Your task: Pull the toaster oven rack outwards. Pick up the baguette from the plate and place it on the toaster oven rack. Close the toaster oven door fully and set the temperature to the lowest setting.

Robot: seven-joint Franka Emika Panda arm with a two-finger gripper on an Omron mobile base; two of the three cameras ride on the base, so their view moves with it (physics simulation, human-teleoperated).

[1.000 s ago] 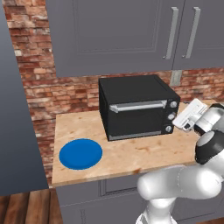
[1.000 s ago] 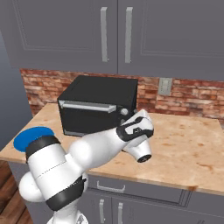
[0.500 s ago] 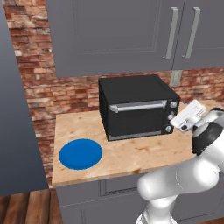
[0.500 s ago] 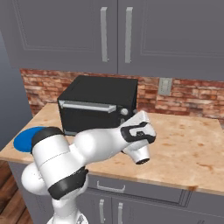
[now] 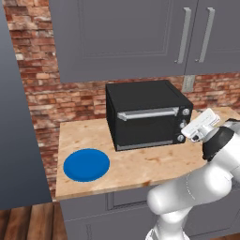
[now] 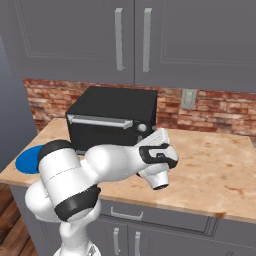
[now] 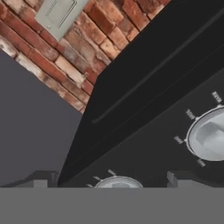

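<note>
1. Gripper point(image 7: 109, 181) jaws spread wide, empty, right up at the knobs point(image 5: 182, 125) on the toaster oven point(image 5: 147, 114), closer than a second ago.
2. You see the toaster oven door point(image 5: 146, 127) shut and the plate point(image 5: 86, 164) bare, so the temperature setting is likely all that remains.
3. Your open room lies right of the oven; the brick wall point(image 7: 94, 52) stands close behind.

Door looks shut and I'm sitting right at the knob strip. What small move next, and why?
Probably ease the open gripper forward onto the knob between its fingers. The toaster oven door looks shut, the plate is bare, and that knob already sits centred.
</note>
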